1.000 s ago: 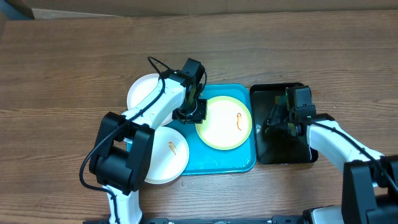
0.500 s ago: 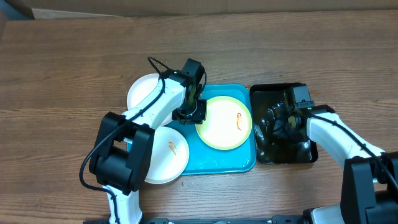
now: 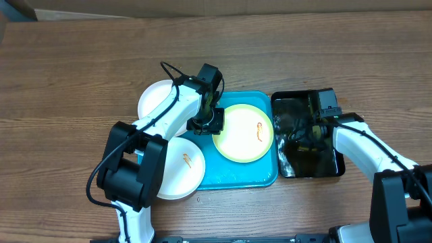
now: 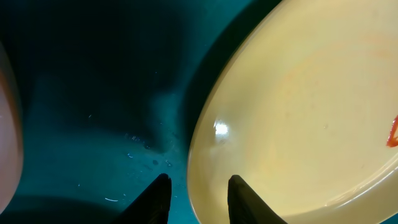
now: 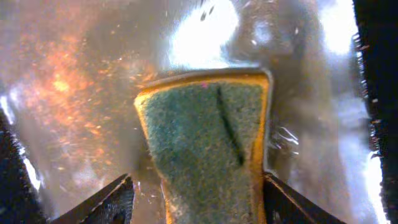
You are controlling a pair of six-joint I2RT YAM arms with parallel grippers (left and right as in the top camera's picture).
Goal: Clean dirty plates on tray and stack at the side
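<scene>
The yellow-green rimmed plate [image 3: 243, 133] lies on the turquoise tray [image 3: 236, 177] and has an orange-red smear. My left gripper [image 3: 209, 121] straddles its left rim; in the left wrist view the jaws [image 4: 198, 199] are part open around the rim of the plate [image 4: 298, 112]. One white plate [image 3: 156, 98] lies at the back left, overlapping the tray's corner. Another smeared white plate [image 3: 181, 169] lies at the front left, overlapping the tray's edge. My right gripper [image 3: 304, 131] is open over a green-and-yellow sponge [image 5: 208, 143], with the jaws [image 5: 198, 183] on either side of it.
The sponge lies in a smaller black tray [image 3: 317, 165] with a wet, shiny floor, right of the turquoise tray. Brown wooden table [image 3: 67, 101] surrounds everything. Cardboard runs along the far edge [image 3: 202, 8].
My right gripper has shifted a little within the black tray and now sits over the sponge. The left arm and the plates have not moved.
</scene>
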